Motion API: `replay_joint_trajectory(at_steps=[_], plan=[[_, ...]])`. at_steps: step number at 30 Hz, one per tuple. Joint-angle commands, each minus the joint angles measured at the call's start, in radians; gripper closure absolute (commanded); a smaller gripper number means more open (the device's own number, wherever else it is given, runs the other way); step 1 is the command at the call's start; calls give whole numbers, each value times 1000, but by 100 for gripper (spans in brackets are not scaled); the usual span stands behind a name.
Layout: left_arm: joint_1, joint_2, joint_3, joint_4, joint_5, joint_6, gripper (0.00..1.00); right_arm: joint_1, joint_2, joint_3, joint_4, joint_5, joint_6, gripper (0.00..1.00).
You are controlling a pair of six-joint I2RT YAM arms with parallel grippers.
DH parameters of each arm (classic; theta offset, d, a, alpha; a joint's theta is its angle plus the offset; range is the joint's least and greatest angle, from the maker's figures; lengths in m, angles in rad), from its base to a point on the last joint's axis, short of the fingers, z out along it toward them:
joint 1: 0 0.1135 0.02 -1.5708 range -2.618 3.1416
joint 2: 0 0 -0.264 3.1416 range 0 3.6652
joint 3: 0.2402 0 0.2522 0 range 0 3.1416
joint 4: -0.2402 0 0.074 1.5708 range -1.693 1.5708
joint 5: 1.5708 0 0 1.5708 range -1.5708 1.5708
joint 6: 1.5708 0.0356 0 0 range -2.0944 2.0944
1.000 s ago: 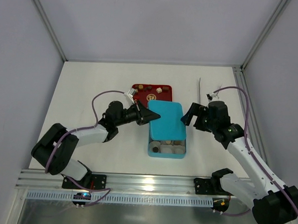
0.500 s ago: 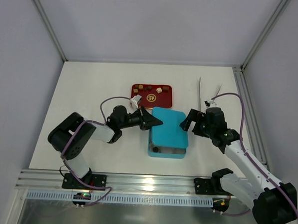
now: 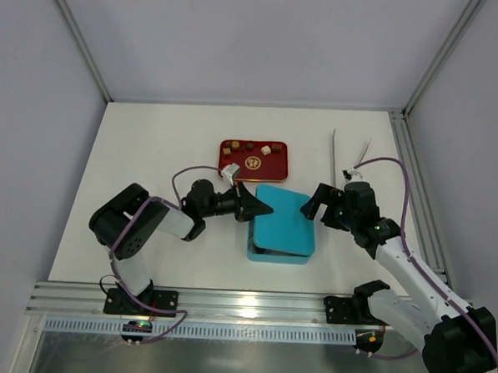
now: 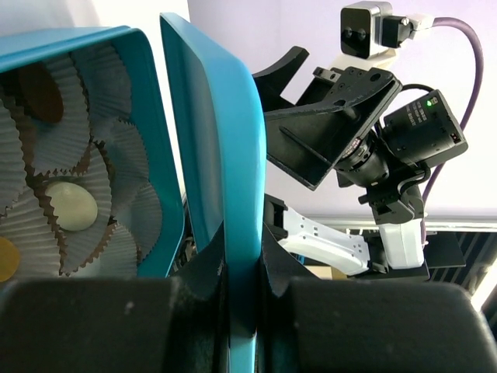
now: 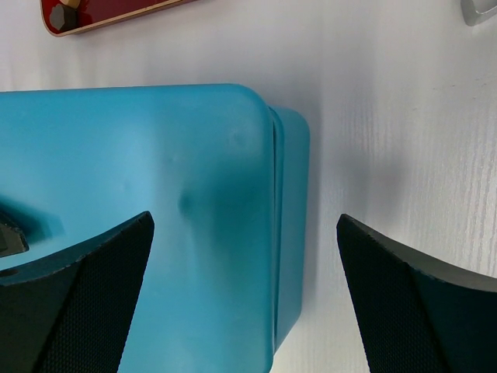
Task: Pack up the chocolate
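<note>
The left arm lies low across the desk (image 3: 151, 148), left claw (image 3: 260, 208) pinching the teal lid (image 3: 287, 218) by its edge above the box (image 3: 277, 256). The right claw (image 3: 312, 202) gapes wide just beside it. Chocolate (image 3: 248, 145) sits on the red tray (image 3: 226, 159) behind.

Small tan and brown chocolate pieces (image 3: 267, 151) lie scattered on the red tray (image 3: 277, 165), while a pale round one (image 4: 71, 206) sits in a paper cup (image 4: 89, 237) inside the blue box (image 4: 167, 179).

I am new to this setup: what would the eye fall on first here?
The bright blue rectangular lid at the centre of the table, pinched at its left edge by the left hand, over its box. The right hand hangs open beside its right edge. Behind lies a flat red tray with small brown chocolate pieces.
</note>
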Motion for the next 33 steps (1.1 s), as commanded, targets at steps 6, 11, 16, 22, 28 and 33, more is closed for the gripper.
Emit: replay_joint_trajectory(at_steps=[6,11,16,22,28,33], plan=[[-5,13,-22,98,33,-10,99,0,-16,-27,68,-13,23,0],[-5,26,-25,105,33,-13,100,0,-10,-35,73,-16,27,0],[-5,46,-28,122,33,-20,99,0,-7,-41,80,-19,28,0],[-5,78,-34,154,32,-31,93,0,5,-47,90,-25,27,0],[-5,104,-47,200,27,-43,92,0,16,-57,105,-31,28,0],[-5,142,-54,260,26,-65,91,0,27,-76,129,-48,31,0]])
